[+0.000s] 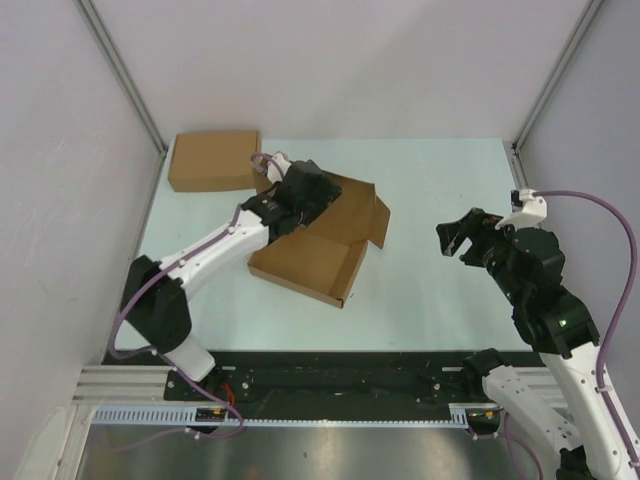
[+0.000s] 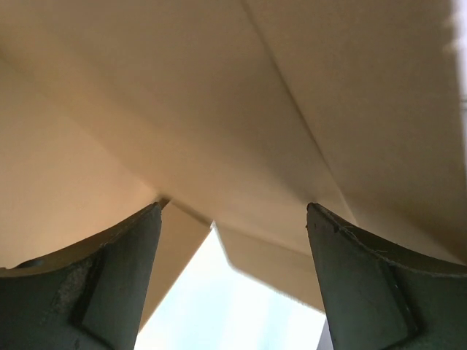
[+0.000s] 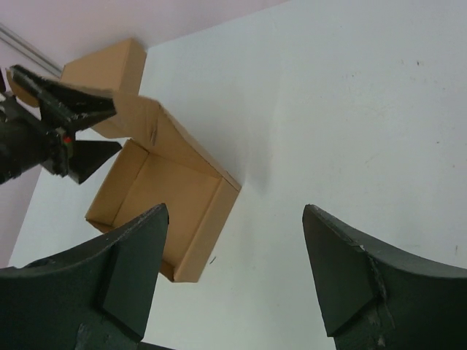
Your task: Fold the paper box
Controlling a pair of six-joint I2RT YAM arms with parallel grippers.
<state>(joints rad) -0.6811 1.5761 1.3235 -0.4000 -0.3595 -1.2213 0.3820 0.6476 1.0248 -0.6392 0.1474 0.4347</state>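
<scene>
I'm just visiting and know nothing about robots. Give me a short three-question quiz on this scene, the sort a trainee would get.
1. True or false: the right gripper is holding the paper box.
2. Where does the other cardboard box lie? A: at the far left corner of the table. B: at its near right corner. C: inside the paper box.
3. Fill the gap: the left gripper, up against the paper box, has its jaws ___.

Key: 1 false, it hangs over bare table with nothing in it. 2 A. 3 open.
</scene>
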